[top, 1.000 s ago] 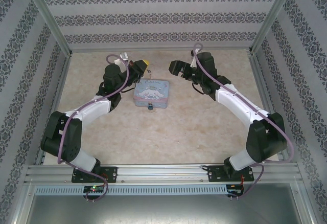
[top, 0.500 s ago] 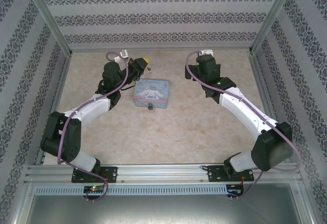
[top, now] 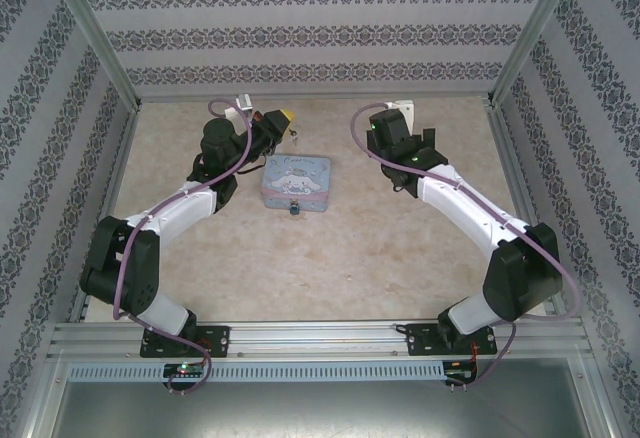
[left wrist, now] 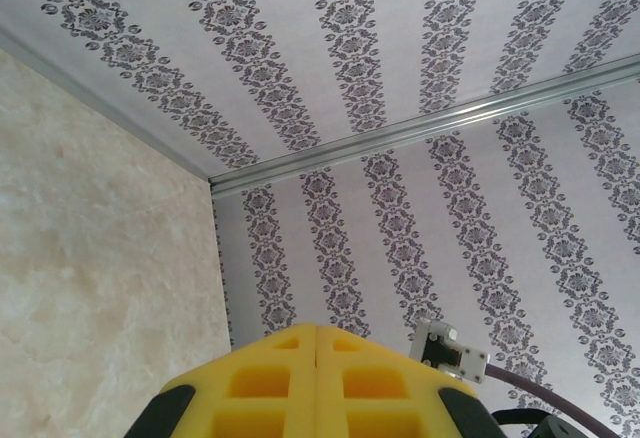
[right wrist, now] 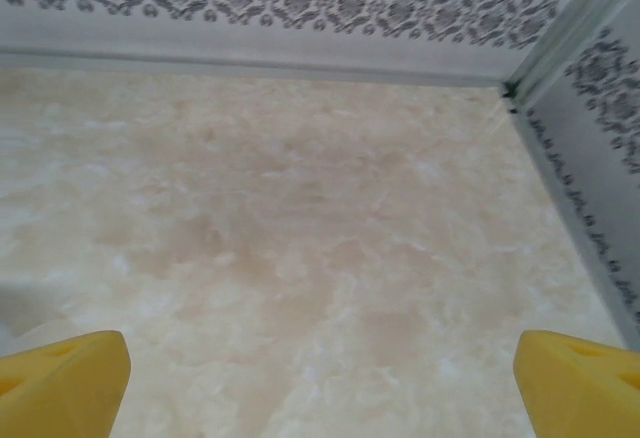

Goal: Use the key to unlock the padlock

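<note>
Padlock dark; tin pale blue-pink; table beige marble; walls damask-striped.

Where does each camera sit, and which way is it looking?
Top: high behind the robot, looks down on the table, tin box, left arm, right arm.
Left wrist: tilted up at a wall corner; shut left claw shows.
Right wrist: looks low across the table to the far wall; open right claw shows.
Shared: top and right wrist both see table and far wall.
</note>
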